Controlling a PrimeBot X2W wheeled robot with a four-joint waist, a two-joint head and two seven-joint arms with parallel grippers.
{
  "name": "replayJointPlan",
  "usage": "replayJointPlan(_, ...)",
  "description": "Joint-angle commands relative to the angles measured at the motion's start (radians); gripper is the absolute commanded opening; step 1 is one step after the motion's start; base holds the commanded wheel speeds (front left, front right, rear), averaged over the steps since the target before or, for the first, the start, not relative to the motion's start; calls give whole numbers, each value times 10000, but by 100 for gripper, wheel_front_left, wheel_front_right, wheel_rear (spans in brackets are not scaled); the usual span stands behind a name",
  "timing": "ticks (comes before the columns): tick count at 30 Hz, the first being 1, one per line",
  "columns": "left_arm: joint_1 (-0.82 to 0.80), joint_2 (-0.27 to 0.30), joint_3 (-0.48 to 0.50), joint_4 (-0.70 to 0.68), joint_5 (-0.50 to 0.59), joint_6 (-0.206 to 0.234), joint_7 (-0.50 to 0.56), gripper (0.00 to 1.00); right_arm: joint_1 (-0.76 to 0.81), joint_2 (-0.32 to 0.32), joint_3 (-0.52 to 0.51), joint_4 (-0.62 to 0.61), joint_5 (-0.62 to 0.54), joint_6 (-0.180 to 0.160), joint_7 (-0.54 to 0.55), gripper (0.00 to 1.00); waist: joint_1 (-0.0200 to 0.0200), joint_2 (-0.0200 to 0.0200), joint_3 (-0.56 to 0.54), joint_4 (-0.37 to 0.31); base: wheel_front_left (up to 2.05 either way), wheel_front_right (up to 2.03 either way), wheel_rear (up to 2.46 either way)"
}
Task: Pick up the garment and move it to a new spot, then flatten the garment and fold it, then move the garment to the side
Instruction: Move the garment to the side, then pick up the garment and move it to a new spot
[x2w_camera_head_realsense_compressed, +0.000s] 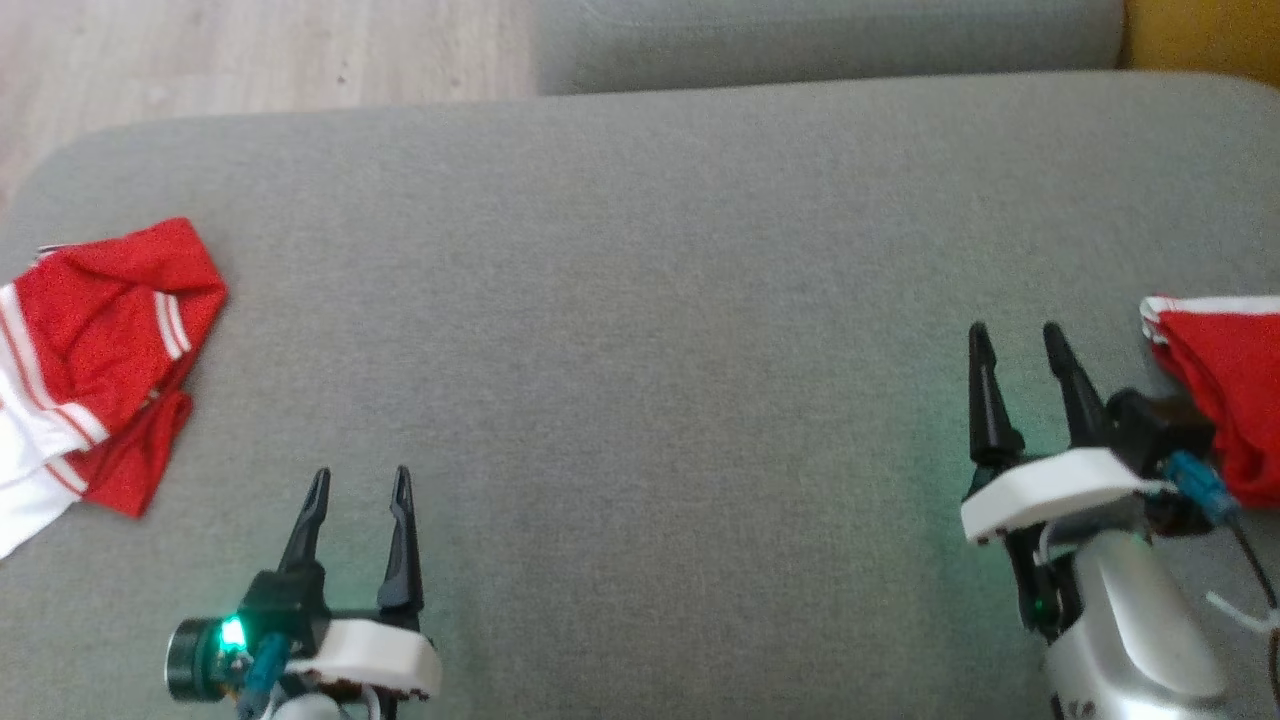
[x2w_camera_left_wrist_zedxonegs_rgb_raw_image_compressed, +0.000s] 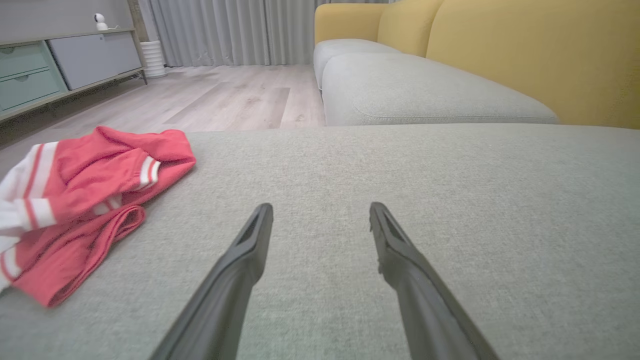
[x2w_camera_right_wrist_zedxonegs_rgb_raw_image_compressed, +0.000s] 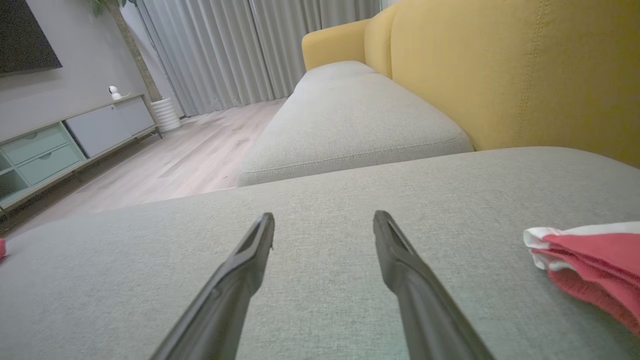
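The garment (x2w_camera_head_realsense_compressed: 1235, 400), red with a white striped edge, lies in a compact folded bundle at the right edge of the grey cushion (x2w_camera_head_realsense_compressed: 650, 300). In the right wrist view the garment (x2w_camera_right_wrist_zedxonegs_rgb_raw_image_compressed: 595, 265) sits to the right of my fingers. My right gripper (x2w_camera_head_realsense_compressed: 1015, 330) (x2w_camera_right_wrist_zedxonegs_rgb_raw_image_compressed: 324, 215) is open just left of it, apart from the cloth, with nothing between its fingers. My left gripper (x2w_camera_head_realsense_compressed: 360, 472) (x2w_camera_left_wrist_zedxonegs_rgb_raw_image_compressed: 321, 207) is open over bare cushion near the front left. A second red-and-white garment (x2w_camera_head_realsense_compressed: 95, 340) (x2w_camera_left_wrist_zedxonegs_rgb_raw_image_compressed: 85, 195) lies crumpled at the cushion's left edge.
Another grey cushion (x2w_camera_head_realsense_compressed: 830, 40) adjoins at the back. The yellow sofa back (x2w_camera_right_wrist_zedxonegs_rgb_raw_image_compressed: 500, 75) rises on the right. Wooden floor (x2w_camera_head_realsense_compressed: 250, 50) lies beyond the cushion's rounded far-left corner, with a low cabinet (x2w_camera_left_wrist_zedxonegs_rgb_raw_image_compressed: 50, 65) further off.
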Motion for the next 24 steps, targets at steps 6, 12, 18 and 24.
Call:
replayJointPlan(6, 195, 39, 576, -186, 157, 283, -51, 100, 505, 38, 455, -483, 152, -7, -93, 100, 2, -1, -738, 349, 0, 0, 0)
replayJointPlan(12, 492, 38, 697, -247, 20, 427, -51, 100, 938, 39, 691, -585, 407, -7, -93, 100, 2, -1, -967, 334, 0, 0, 0)
replayJointPlan(18, 584, 38, 699, -301, -59, 481, -51, 100, 1035, 39, 930, -563, 542, -7, -93, 100, 2, -1, -942, 441, 0, 0, 0)
replayJointPlan(24, 555, 38, 651, -299, -157, 459, -51, 100, 1068, 39, 1209, -536, 589, -7, -93, 100, 2, -1, -845, 1319, 0, 0, 0)
